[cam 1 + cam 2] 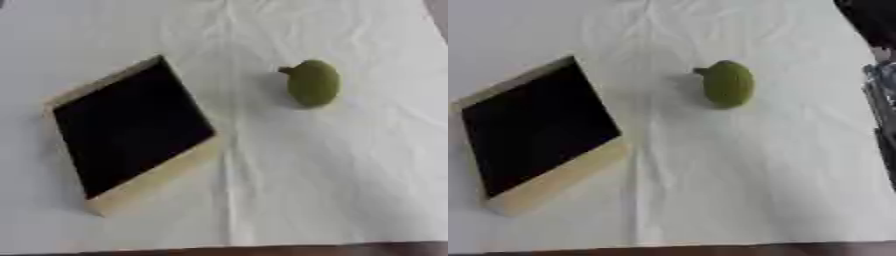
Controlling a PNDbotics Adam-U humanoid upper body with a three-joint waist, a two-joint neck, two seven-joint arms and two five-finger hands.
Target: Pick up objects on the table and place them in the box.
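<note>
A green pear-shaped fruit [311, 83] with a short stem lies on the white cloth, right of centre. To its left sits a shallow wooden box [154, 179] with a black inside, turned askew like a diamond, with nothing in it. My right hand [882, 107] shows only as a black and silver strip along the right edge of the right eye view, well apart from the fruit. My left hand appears in neither view.
A creased white cloth [332, 180] covers the table. Its front edge, with a brown strip [350, 249] below it, runs along the bottom of the view.
</note>
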